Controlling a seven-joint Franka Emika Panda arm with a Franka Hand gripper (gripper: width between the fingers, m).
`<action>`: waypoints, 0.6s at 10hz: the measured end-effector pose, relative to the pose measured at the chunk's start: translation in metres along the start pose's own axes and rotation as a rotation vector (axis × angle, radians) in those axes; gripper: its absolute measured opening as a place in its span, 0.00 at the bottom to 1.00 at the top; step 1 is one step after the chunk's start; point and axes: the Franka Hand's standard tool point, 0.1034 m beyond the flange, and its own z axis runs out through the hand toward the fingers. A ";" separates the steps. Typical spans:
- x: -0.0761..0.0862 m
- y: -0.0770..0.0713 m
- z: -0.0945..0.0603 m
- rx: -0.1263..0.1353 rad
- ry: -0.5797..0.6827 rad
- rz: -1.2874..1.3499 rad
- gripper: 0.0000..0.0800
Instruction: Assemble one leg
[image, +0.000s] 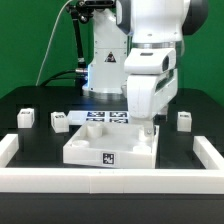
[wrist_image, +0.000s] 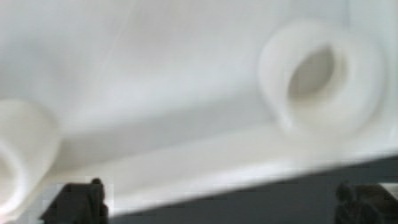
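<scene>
closest to the exterior camera runs the white front rail (image: 110, 182) of the work area, and behind it lies the large white slab (image: 100, 148), with a tag on its front face. the gripper (image: 148, 128) hangs low over the slab's end toward the exterior view's right. its fingers (wrist_image: 79, 203) are spread wide with nothing between them, just above a round hole (wrist_image: 320, 75). the leg (image: 183, 120) stands upright on the table at the exterior view's right, apart from the gripper. another leg (image: 57, 121) and a third leg (image: 27, 118) stand at the left, near the marker board (image: 105, 118).
</scene>
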 end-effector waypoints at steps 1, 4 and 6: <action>-0.001 -0.003 0.001 0.003 -0.011 -0.029 0.81; -0.001 -0.002 0.001 0.002 -0.010 -0.028 0.81; -0.010 0.001 0.003 -0.003 -0.007 -0.063 0.81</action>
